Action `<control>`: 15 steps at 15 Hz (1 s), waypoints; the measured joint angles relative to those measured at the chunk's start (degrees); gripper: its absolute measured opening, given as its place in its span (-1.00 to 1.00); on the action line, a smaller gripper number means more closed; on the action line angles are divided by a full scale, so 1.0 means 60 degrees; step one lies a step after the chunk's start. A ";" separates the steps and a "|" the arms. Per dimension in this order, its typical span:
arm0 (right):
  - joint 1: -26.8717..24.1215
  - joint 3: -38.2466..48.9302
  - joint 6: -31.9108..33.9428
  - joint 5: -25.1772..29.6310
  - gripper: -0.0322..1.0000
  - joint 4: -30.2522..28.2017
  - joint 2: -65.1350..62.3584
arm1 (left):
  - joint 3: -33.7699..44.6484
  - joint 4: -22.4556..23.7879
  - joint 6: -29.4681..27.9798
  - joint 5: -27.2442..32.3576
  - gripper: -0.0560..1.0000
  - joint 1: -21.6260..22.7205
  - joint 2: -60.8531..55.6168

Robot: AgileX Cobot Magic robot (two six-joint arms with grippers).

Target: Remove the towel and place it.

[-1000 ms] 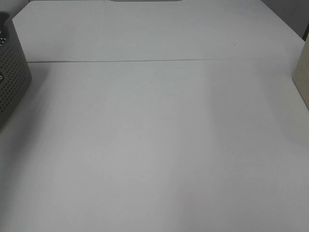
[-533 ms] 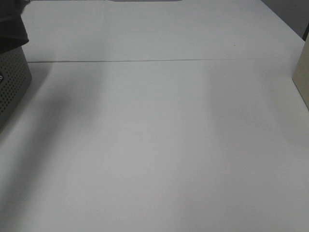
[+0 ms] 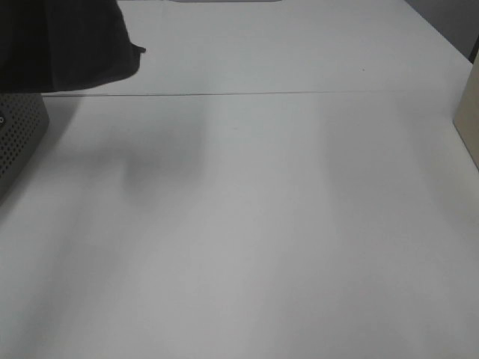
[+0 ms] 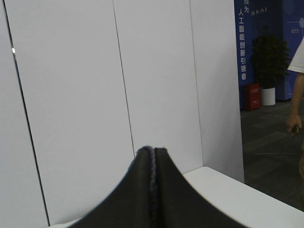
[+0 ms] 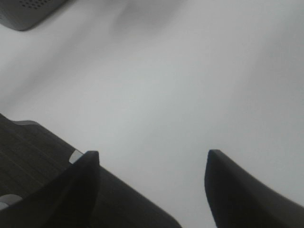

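Observation:
The towel (image 3: 67, 45), nearly black, hangs at the far left of the exterior high view, above the grey perforated basket (image 3: 19, 134). Its lower edge covers the basket's top. In the left wrist view the left gripper's dark closed fingers rise in front of the camera with a thin bit of the towel between them; the cloth looks clamped there. My right gripper (image 5: 152, 156) is open with nothing between its dark fingers (image 5: 85, 175). It hovers over the white table (image 5: 190, 85) near an edge and does not show in the exterior high view.
The white table (image 3: 262, 209) has a seam running across its far part. A beige box (image 3: 470, 112) stands at the right edge. The basket's corner (image 5: 28, 12) shows far off in the right wrist view, with dark floor (image 5: 28, 156) past the table's edge.
The towel has come into the exterior high view from the top left and spread rightward, now covering the basket's top. Its shadow has grown on the table. The right gripper stays open.

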 joint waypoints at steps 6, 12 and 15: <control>0.0000 -0.0010 -0.7668 -0.0812 0.27 0.5959 0.3925 | 0.0678 0.0611 -0.0363 -0.1566 -0.89 -0.0038 0.0000; 0.0000 -0.0029 -1.2357 -0.0439 0.27 1.0657 0.7611 | 0.0678 0.2722 -0.1757 -0.3142 -0.89 -0.0038 0.0000; 0.0458 -0.0363 -1.2787 -0.0430 0.27 1.0858 0.8633 | 0.0678 0.3142 -0.2053 -0.3189 -0.89 -0.0038 0.0000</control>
